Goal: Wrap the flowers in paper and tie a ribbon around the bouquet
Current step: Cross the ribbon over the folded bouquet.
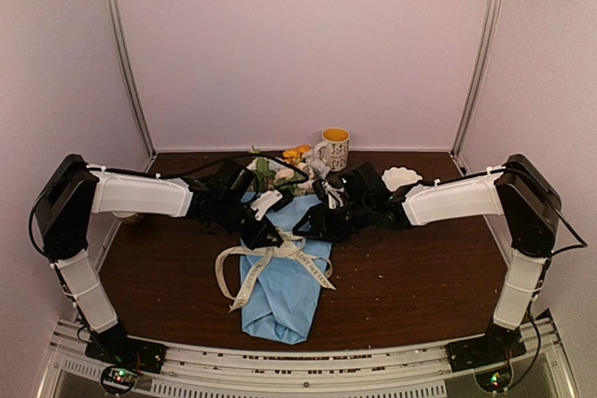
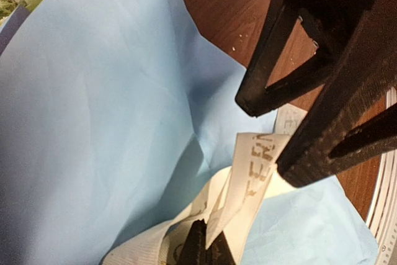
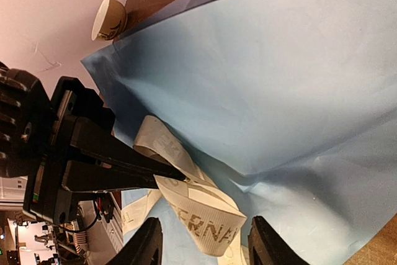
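Paper [image 1: 280, 300] already wraps the flowers [image 1: 278, 174]; ribbon [image 1: 244, 279] lies looped across, seemingly untied. Left end effector [image 2: 201, 244] pinches it; right end effector [image 3: 206, 223] stands apart around it.

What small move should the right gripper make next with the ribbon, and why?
Probably the right gripper should close on the ribbon to grip it for tying. Its jaws stand apart around a loose loop, while the left gripper pinches the ribbon over the light blue paper.
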Motion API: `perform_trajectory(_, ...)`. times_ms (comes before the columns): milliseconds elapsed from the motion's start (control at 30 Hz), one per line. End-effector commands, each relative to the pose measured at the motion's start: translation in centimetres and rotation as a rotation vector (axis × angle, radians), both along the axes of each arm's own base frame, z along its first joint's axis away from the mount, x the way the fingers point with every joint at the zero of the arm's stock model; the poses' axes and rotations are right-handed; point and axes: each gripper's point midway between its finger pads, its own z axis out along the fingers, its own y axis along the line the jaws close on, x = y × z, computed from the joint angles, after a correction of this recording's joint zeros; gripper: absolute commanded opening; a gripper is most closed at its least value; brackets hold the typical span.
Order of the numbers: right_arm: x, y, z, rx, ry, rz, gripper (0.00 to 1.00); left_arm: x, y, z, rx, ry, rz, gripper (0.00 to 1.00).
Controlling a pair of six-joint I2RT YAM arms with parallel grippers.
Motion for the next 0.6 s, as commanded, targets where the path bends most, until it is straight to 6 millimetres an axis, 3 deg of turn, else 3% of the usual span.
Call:
perform_trajectory(0,-0.1,1.2,0.0,0.027,-0.021,0.047,0.49,0.4,-0.3,0.1,-0.034,-0.006,0.000,0.00)
perform_trajectory(167,-0.9,2.2,-0.5,0.001,-0.011,0.089,0.47,0.6,-0.3,0.2,-0.034,-0.004,0.006,0.00)
perform_trajectory(300,-0.3,1.7,-1.0,-0.029,-0.001,0.055,0.04,0.5,-0.2,0.2,-0.036,0.004,0.001,0.00)
perform_trajectory(367,0.0,1.4,-1.2,-0.041,-0.002,0.037,0.00,0.2,-0.3,0.7,-0.044,0.010,-0.009,0.00)
perform_trajectory(567,0.3,1.0,-2.3,-0.068,0.017,0.011,0.00,-0.2,-0.1,5.3,-0.077,-0.033,-0.026,0.36)
